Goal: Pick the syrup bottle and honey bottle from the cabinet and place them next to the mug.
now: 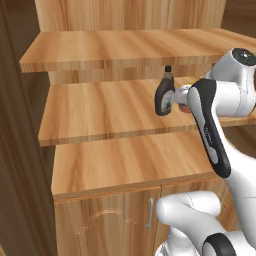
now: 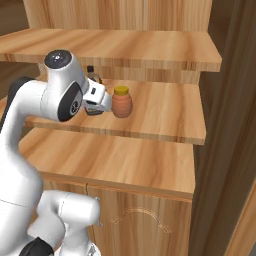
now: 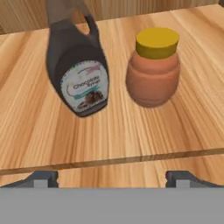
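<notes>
Gripper (image 3: 112, 177), jaws spread wide and empty, hovers before the cabinet's middle shelf (image 1: 100, 112). Syrup bottle (image 3: 78, 72) stands upright at 11 o'clock in the hand view, honey bottle (image 3: 154, 68) just beside it at 1 o'clock. Syrup's cap is cut off; the mug's whereabouts are unclear.

2 rear base views flank the cabinet (image 1: 100, 175); hand view seemingly close.
</notes>
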{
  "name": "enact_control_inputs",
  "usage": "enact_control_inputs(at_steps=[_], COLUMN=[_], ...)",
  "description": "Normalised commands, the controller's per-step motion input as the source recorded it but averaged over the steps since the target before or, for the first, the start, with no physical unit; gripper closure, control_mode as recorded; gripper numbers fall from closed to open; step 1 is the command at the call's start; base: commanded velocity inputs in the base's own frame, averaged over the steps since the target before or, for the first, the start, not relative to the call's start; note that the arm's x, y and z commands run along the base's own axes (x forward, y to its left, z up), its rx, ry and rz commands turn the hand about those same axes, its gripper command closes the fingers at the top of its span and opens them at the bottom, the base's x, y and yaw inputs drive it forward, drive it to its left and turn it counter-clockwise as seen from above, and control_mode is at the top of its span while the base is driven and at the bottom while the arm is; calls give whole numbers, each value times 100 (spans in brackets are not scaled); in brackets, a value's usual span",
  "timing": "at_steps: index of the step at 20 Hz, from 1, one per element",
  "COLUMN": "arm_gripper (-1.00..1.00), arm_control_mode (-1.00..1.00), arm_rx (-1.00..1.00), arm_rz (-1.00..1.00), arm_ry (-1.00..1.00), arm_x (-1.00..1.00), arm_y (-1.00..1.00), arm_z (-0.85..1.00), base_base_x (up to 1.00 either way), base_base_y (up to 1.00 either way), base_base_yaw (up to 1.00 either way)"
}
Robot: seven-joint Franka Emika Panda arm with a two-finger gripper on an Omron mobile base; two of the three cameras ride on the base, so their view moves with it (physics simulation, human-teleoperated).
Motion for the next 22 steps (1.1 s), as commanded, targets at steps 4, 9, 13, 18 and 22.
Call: enact_control_inputs(at_steps=[4, 9, 13, 18, 22], arm_gripper=[-100, -100, -100, -100, -100], arm_control_mode=[-100, -100, -100, -100, -100], arm_rx=[4, 0, -6, -16, -16], arm_rz=[0, 0, 0, 0, 0], arm_ry=[-19, -26, -1, 5, 6], arm_x=[28, 29, 3, 2, 1], arm_y=[-70, -17, 15, 27, 14], arm_z=[79, 34, -2, -16, -9], base_base_x=[0, 0, 0, 0, 0], base_base_y=[0, 0, 0, 0, 0], base_base_yaw=[0, 0, 0, 0, 0])
